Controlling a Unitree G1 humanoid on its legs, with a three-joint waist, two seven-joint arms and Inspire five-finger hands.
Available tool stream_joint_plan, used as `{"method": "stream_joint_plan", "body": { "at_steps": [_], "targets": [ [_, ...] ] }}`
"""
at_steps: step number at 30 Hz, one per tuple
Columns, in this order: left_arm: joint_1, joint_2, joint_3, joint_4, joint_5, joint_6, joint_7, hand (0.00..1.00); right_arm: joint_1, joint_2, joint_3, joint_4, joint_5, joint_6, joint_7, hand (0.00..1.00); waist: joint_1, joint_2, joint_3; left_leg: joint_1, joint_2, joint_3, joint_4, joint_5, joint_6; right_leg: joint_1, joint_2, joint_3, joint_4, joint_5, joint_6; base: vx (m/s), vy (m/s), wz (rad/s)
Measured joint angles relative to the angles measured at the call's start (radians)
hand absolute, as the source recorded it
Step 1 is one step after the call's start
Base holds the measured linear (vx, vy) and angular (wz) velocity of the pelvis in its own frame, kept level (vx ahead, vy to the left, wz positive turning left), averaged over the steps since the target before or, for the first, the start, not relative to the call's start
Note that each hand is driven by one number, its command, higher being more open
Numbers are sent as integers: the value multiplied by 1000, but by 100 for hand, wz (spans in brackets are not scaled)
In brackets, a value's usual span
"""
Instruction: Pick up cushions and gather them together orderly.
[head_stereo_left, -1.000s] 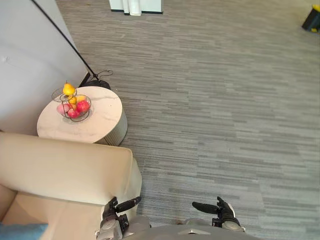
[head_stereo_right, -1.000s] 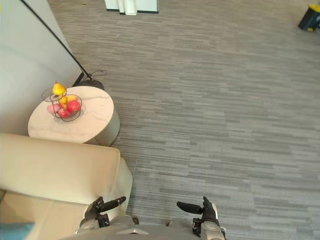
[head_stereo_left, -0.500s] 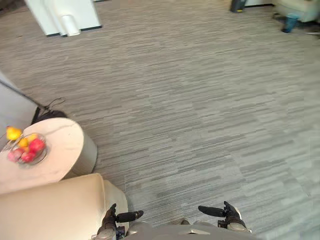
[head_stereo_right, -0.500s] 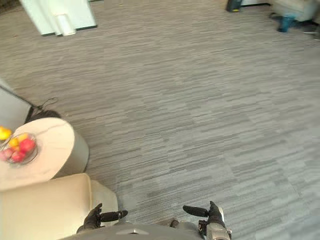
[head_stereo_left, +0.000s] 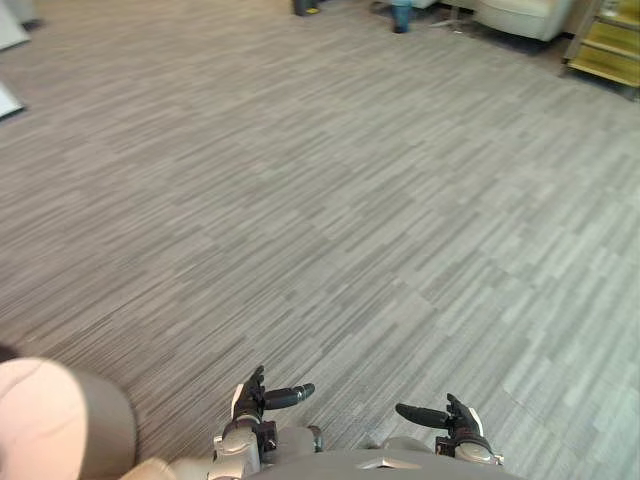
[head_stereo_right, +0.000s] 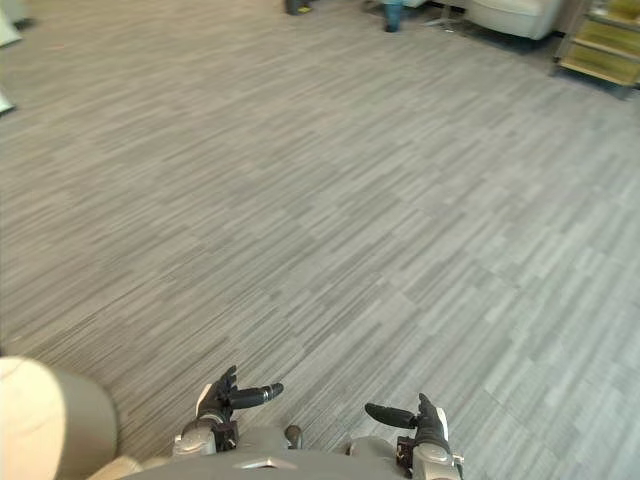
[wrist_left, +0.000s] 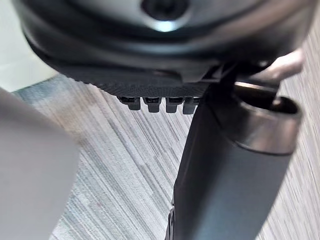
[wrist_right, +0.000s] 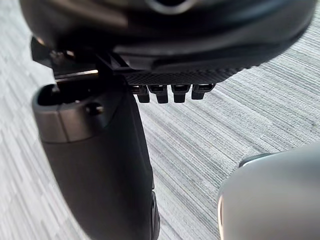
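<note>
The left hand (head_stereo_left: 249, 399) and the right hand (head_stereo_left: 452, 416) hung near, fingers relaxed and empty. Cushions were probably light and soft; pinching one at an edge seemed best.

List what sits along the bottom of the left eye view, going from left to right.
round table → left hand → right hand
</note>
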Motion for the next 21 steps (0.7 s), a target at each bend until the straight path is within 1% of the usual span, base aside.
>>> {"method": "stream_joint_plan", "body": {
  "at_steps": [1,2,3,4,5,6,7,8,9,10,11,12,13,14,15,16,17,18,19,20,21],
  "targets": [
    [5,-3,6,0,0,0,0,100,3,-1,1,-7,-2,0,3,100,11,-2,3,33,7,36,1,1,3,-26,4,-11,83,1,12,354,68,-118],
    [8,-2,10,1,0,1,1,100,1,0,-1,-7,-2,1,6,100,18,-5,4,45,10,52,22,2,3,-39,2,-29,138,9,32,330,36,-124],
    [7,19,8,2,0,1,-2,100,-14,15,-20,-7,-2,1,7,100,13,-26,30,-3,19,78,232,-3,7,-56,-26,-109,284,49,96,190,37,-90],
    [0,32,3,2,0,-3,-3,100,-11,21,-26,-2,-2,-2,6,100,6,-30,37,19,12,79,191,-42,16,-66,-56,-164,354,55,106,82,16,-80],
    [2,29,1,5,0,-5,5,100,-11,5,-34,-16,-1,-5,14,100,1,-11,35,78,43,67,27,-35,-5,-113,-85,-276,467,55,102,-76,30,-68],
    [-4,33,5,28,-1,-5,13,100,-20,2,-22,-9,-5,-12,15,100,9,-29,37,110,35,96,30,-37,4,-132,-132,-318,496,25,69,-8,-7,-66],
    [-30,34,2,91,1,-2,12,100,-25,6,-24,-5,-7,-15,24,100,-1,-21,32,154,55,100,-1,-54,0,-163,-179,-428,456,-7,37,159,-45,-53],
    [-43,36,-2,121,0,-3,11,100,-36,4,-31,-1,-6,-17,28,100,-7,-13,33,183,78,109,-31,-54,-1,-190,-191,-475,394,-15,44,380,-144,-23],
    [-49,36,-2,128,0,-3,11,100,-41,3,-33,2,-7,-17,28,100,-7,-11,35,190,85,112,-38,-53,-1,-196,-190,-483,377,-15,44,381,-158,-21],
    [-61,35,-7,150,0,-3,11,100,-58,-5,-35,11,-9,-17,29,100,-10,2,43,215,113,120,-66,-52,-3,-224,-183,-505,305,-11,46,420,-178,-26],
    [-58,53,-22,178,-1,-1,9,100,-82,-15,-27,38,-9,-20,29,100,-27,1,46,247,133,117,-104,-45,-16,-233,-159,-496,44,123,68,335,-131,-28],
    [-68,63,-32,193,-1,-1,10,100,-81,-19,-27,49,-6,-23,31,100,-27,4,50,261,142,108,-110,-45,-17,-220,-146,-504,24,208,14,436,-201,-29],
    [-79,58,-36,208,1,-1,12,100,-88,-26,-32,59,-5,-22,32,100,-24,17,48,270,164,97,-109,-44,-17,-206,-124,-500,17,209,9,428,-229,-45],
    [-91,46,-37,227,20,-4,10,100,-101,-39,-39,79,-7,-27,32,100,-24,37,49,268,172,58,-92,-7,-24,-202,-101,-488,11,188,-8,505,-307,-48],
    [-97,31,-33,236,36,-3,12,100,-107,-44,-57,82,-1,-29,32,100,-30,51,55,262,176,38,-65,23,-45,-189,-96,-488,3,172,-14,469,-299,-34],
    [-106,20,-31,242,46,-2,8,100,-106,-46,-79,81,-1,-31,32,100,-34,63,59,238,184,18,7,48,-71,-161,-87,-491,-17,162,-20,315,-201,-8],
    [-108,17,-28,241,54,-1,6,100,-104,-47,-82,81,0,-30,31,100,-36,67,61,217,189,4,73,66,-70,-138,-82,-493,-34,156,-22,354,-218,7],
    [-109,13,3,229,58,-1,3,100,-95,-48,-80,79,0,-29,25,100,-37,70,67,133,202,-28,288,145,-59,-72,-74,-499,-81,146,-28,333,-197,16],
    [-107,9,36,217,59,-3,5,100,-82,-43,-76,69,1,-28,16,100,-31,68,82,26,234,-29,542,148,-54,20,-61,-503,-140,138,-38,397,-232,16],
    [-106,8,39,215,59,-3,6,100,-81,-43,-75,67,1,-27,16,100,-30,68,84,14,236,-27,564,142,-55,31,-60,-503,-147,136,-41,359,-202,17],
    [-95,9,48,181,59,-4,11,100,-68,-34,-68,62,1,-27,11,100,-26,61,85,-80,242,-17,691,101,-57,113,-54,-508,-199,127,-46,233,-126,9]
  ]
}}
